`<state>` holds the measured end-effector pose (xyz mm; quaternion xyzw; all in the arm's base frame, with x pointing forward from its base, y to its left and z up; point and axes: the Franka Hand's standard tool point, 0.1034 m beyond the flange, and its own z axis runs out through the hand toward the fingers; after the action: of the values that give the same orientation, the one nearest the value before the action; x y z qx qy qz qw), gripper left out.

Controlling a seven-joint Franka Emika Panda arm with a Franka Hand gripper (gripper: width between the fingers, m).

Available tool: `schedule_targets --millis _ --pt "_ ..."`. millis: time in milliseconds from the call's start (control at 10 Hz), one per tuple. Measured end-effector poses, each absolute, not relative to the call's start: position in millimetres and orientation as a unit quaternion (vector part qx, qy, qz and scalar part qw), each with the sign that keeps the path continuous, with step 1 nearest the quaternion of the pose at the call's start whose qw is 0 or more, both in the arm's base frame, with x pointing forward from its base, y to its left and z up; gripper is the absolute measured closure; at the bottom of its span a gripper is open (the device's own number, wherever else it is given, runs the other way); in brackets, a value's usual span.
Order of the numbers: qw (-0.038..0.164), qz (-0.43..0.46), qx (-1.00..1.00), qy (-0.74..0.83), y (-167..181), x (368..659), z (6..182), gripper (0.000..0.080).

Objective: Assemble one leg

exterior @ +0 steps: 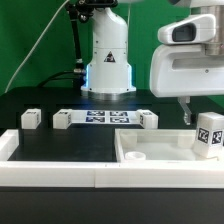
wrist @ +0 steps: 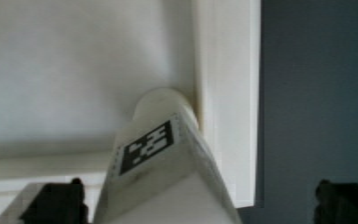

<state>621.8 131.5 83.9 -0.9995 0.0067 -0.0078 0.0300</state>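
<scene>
One leg, a small white block with a black-and-white tag, stands upright in the near right corner of the large flat white tray-like piece. My gripper hangs just above and slightly to the exterior view's left of it. In the wrist view the same leg lies between my two dark fingertips, nearer one of them. The gripper is wide open and there is a gap on each side of the leg. Three more legs stand on the black table.
The marker board lies flat between the loose legs, in front of the robot base. Long white border walls run along the front. The raised rim of the tray-like piece runs right beside the leg.
</scene>
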Motion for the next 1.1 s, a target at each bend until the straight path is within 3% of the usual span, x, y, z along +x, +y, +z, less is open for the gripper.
schedule_targets --millis 400,700,1000,1100 --pt "0.021 -0.009 -0.991 -0.134 129.5 623.2 85.7 0.0151" --pt "0.021 -0.009 -0.988 -0.151 130.0 622.8 85.2 0.0151" --pt "0.020 -0.009 -0.989 -0.149 127.0 623.4 85.1 0.0507" --pt "0.020 -0.009 -0.989 -0.149 126.7 623.5 85.0 0.0507"
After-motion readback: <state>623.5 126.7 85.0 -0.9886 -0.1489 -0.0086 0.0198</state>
